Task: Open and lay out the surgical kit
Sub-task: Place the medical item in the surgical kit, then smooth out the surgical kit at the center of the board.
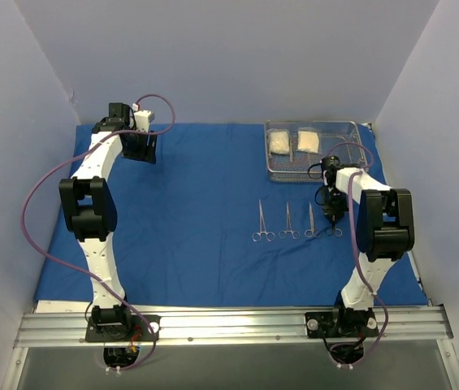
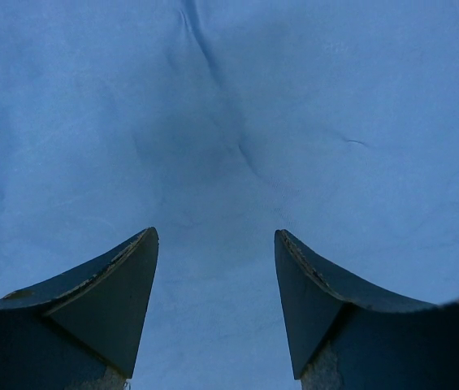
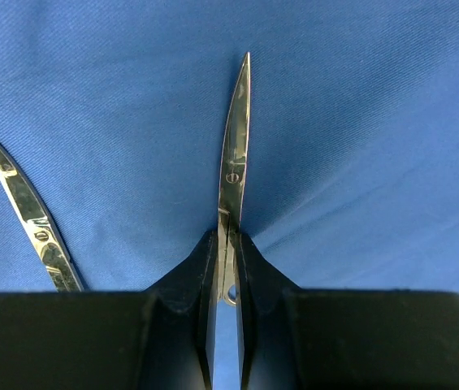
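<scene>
The blue cloth wrap (image 1: 197, 219) lies spread flat over the table. The wire-mesh steel tray (image 1: 271, 166) stands at the back right with two white gauze packets (image 1: 279, 144) in it. Two silver clamps (image 1: 262, 222) and a pair of scissors lie in a row on the cloth in front of the tray. My right gripper (image 1: 332, 218) is shut on a second pair of silver scissors (image 3: 234, 162), at the right end of the row, low over the cloth. A neighbouring pair of scissors shows in the right wrist view. My left gripper (image 2: 217, 236) is open and empty over bare cloth (image 2: 229, 122) at the back left.
Grey walls close in the back and both sides. The cloth's front edge ends just before the metal rail (image 1: 229, 323) that carries both arm bases.
</scene>
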